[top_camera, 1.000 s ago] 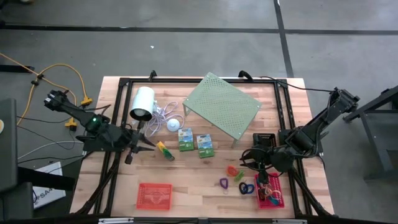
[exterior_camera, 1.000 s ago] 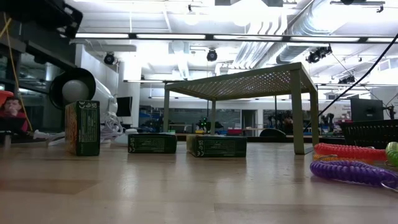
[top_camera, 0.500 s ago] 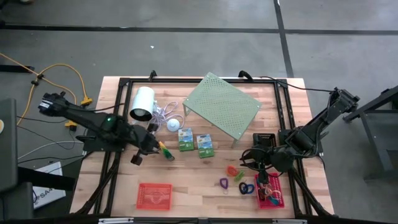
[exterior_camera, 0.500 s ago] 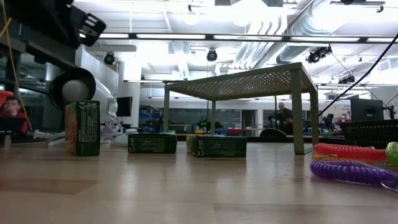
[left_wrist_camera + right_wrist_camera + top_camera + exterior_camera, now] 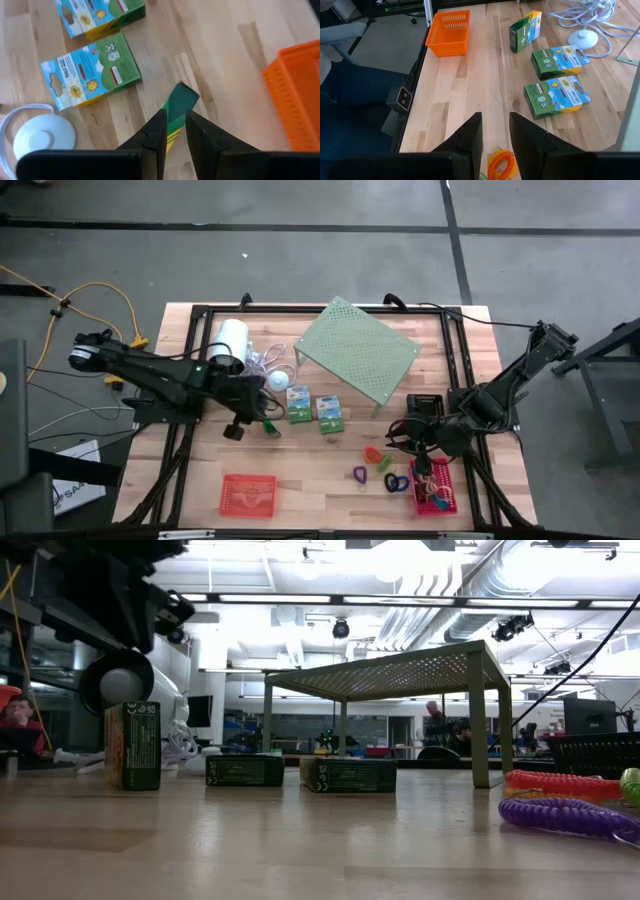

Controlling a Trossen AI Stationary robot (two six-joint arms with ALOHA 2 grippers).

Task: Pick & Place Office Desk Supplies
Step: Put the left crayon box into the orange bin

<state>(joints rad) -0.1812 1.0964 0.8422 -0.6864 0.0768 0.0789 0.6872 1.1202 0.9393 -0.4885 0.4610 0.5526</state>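
**Narrow jaws over a standing box: a knock-over waiting to happen**

The left tool [image 5: 174, 119] hangs directly above the yellow-green box [image 5: 179, 102], fingers only slightly parted and gripping nothing. The box stands on the desk [image 5: 235, 60] just left of the two green-white boxes [image 5: 90, 75]. With so slim a gap, a descent risks a fingertip landing on the box's top and tipping it toward the boxes or the corded white puck [image 5: 45, 137] behind. The red basket [image 5: 295, 95] sits in front of the boxes. The right tool [image 5: 495, 125], open and empty, waits well right of them.
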